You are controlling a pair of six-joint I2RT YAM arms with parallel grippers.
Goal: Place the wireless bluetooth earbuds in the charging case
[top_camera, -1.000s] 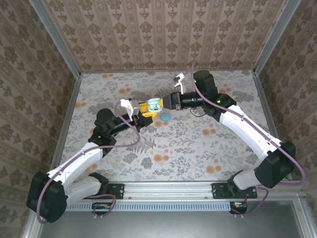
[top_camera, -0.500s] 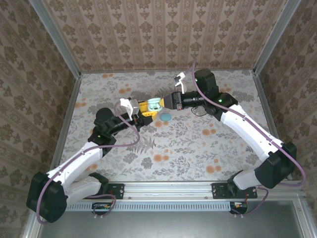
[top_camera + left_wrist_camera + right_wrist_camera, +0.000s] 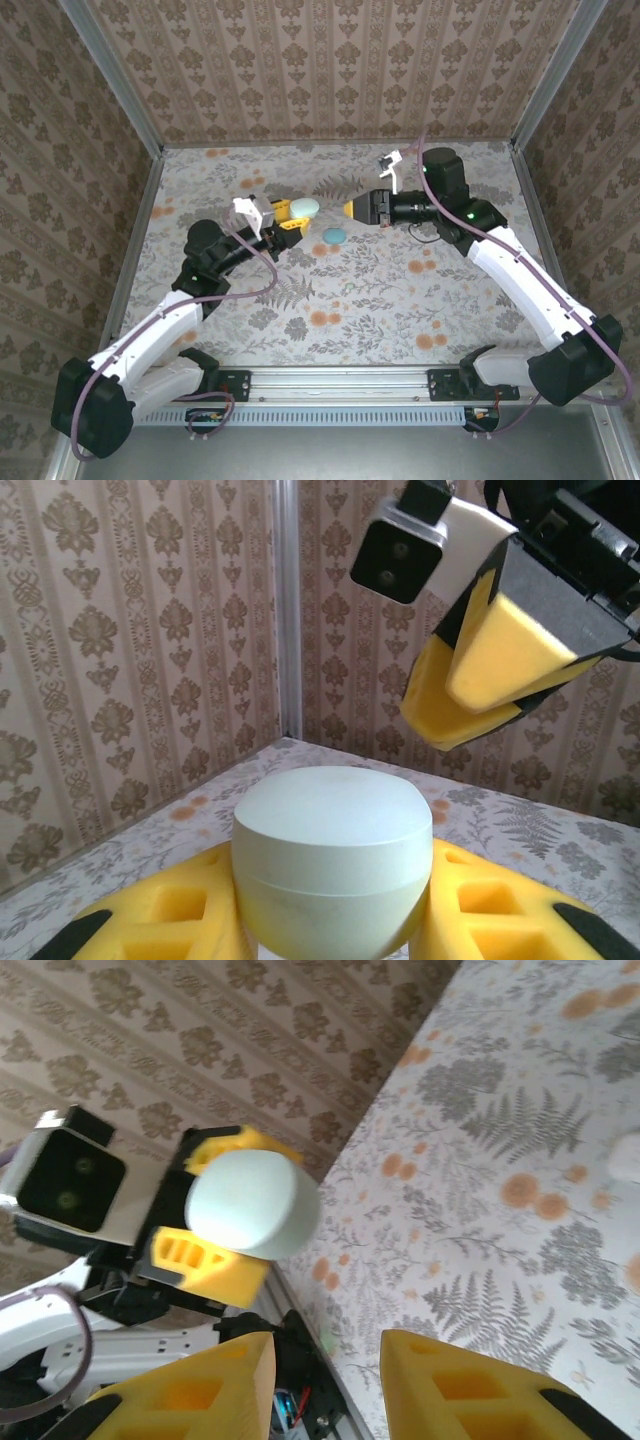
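Charging case (image 3: 305, 208), pale green, is clamped in the left claw (image 3: 288, 213) and raised off the counter (image 3: 400, 290) on the forward-reaching left arm. The right arm is bent inward, with the right claw (image 3: 352, 209) levelled at the case, near but apart from it, fingers spread. A seam around the case is shown by the left wrist view, and a teal rounded piece (image 3: 333, 236) on the counter by the top view.

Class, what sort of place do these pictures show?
Probably a robot test booth: wallpapered panels in aluminium posts, floral-print tabletop, two white arms bolted to a metal rail, left gripper holding a pale green pebble-like case.
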